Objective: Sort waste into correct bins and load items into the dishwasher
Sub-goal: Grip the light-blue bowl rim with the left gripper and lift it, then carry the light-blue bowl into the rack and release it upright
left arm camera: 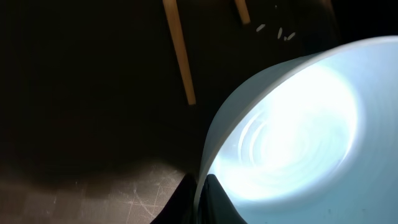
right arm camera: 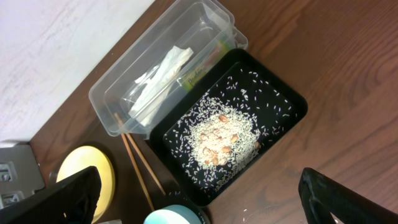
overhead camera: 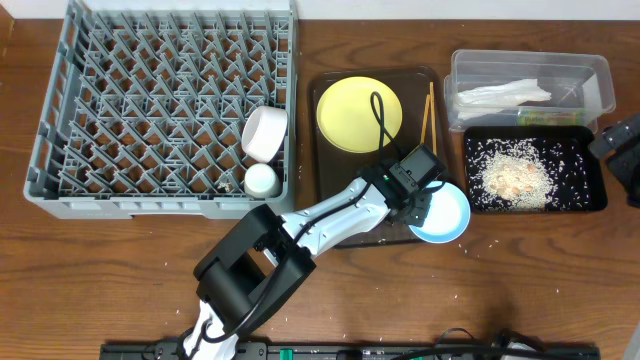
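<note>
One bit of print, on the wrapper (right arm camera: 199, 71) in the clear tub (overhead camera: 600, 75), is too small for us to read. Our left gripper (left arm camera: 200, 190) reaches over the brown tray (overhead camera: 322, 165), pinched tight on the light-blue bowl (overhead camera: 447, 215) rim, just beside the black tray (overhead camera: 592, 196) of rice (overhead camera: 515, 175). Right gripper (right arm camera: 199, 174) hangs wide open, empty.

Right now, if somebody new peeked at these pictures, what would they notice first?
The big grey dish rack fills the left of the overhead view, with a white bowl and a cup by its right edge. In the middle, the left claw pinches the rim of a light-blue bowl. To the right, a black tray holds a heap of rice.
</note>
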You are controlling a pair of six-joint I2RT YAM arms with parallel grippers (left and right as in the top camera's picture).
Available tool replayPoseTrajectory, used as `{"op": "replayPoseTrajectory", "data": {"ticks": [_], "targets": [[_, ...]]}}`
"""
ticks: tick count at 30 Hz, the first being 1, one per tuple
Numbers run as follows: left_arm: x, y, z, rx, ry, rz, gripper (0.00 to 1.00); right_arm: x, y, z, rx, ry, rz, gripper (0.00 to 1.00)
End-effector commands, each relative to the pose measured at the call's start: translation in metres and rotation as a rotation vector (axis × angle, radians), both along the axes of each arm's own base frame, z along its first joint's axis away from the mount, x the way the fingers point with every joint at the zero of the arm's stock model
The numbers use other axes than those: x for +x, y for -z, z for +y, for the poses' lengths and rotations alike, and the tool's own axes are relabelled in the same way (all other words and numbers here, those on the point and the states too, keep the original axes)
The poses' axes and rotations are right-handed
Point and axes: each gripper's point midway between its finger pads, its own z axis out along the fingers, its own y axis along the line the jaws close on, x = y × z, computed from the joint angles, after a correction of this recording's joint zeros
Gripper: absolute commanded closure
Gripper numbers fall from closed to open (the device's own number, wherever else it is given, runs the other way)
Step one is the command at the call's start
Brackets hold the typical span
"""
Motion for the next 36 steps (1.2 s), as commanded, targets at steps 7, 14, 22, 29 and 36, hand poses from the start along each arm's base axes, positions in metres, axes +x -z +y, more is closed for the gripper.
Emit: {"op": "replayPoseTrajectory", "data": {"ticks": [7, 14, 22, 29, 36], "targets": [[0.024, -0.037, 0.036, 0.093, -0.063, -0.115, 0.93, -0.001, 0.0, -0.003, 0.011, 0.019, -0.002, 0.01], [0.073, -0.111, 0.115, 0.332, -0.197, -0.452, 0.93, -0.001, 0.0, -0.003, 0.011, 0.019, -0.002, 0.01], [0.131, -0.184, 0.209, 0.605, -0.42, -0.759, 0.93, -0.001, 0.0, -0.003, 0.011, 0.019, -0.002, 0.01], [0.175, -0.244, 0.28, 0.796, -0.613, -0.961, 0.93, -0.001, 0.0, -0.003, 0.011, 0.019, -0.002, 0.01], [0.201, -0.267, 0.345, 0.849, -0.801, -1.021, 0.93, -0.001, 0.0, -0.003, 0.011, 0.019, -0.002, 0.01]]}}
